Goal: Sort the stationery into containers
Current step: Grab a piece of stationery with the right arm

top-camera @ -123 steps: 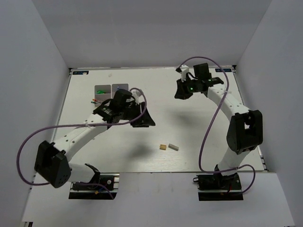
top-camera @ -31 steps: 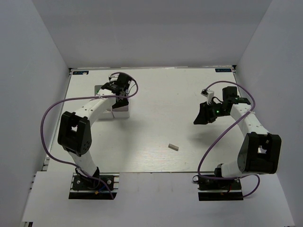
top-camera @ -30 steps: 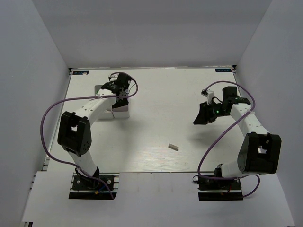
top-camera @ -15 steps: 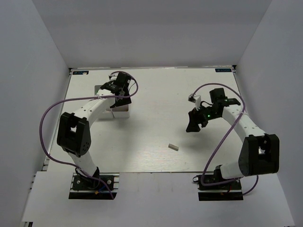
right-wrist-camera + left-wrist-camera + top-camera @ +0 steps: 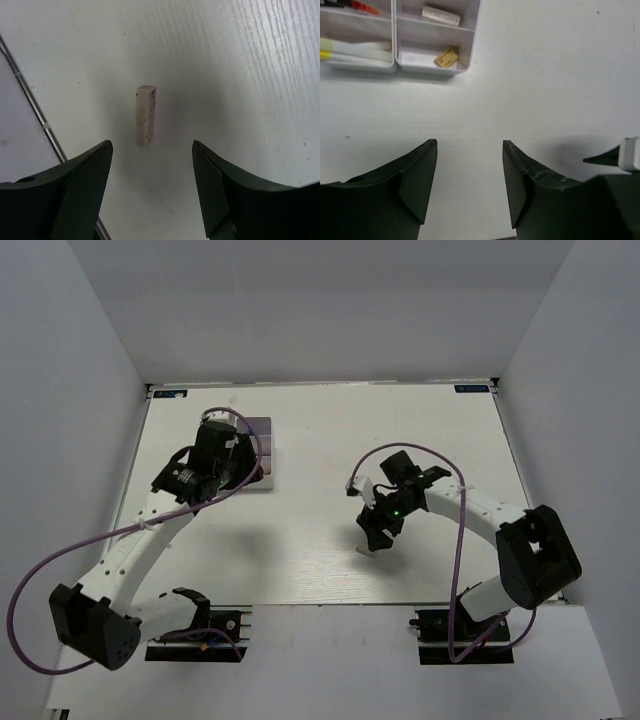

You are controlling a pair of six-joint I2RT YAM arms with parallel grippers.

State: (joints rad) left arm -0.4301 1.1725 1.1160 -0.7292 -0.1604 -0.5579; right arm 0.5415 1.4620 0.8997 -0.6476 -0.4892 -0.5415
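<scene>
Right wrist view shows my right fingers (image 5: pixel 90 175) spread wide above the white eraser block (image 5: pixel 146 116). It lies alone on the tabletop (image 5: pixel 240 75), lined up so that a pinch would meet its long sides. My left fingers (image 5: pixel 415 175) are apart and empty near the tray (image 5: pixel 432 70), where a tan eraser (image 5: pixel 446 56) sits in one compartment, probably where this block belongs too.
</scene>
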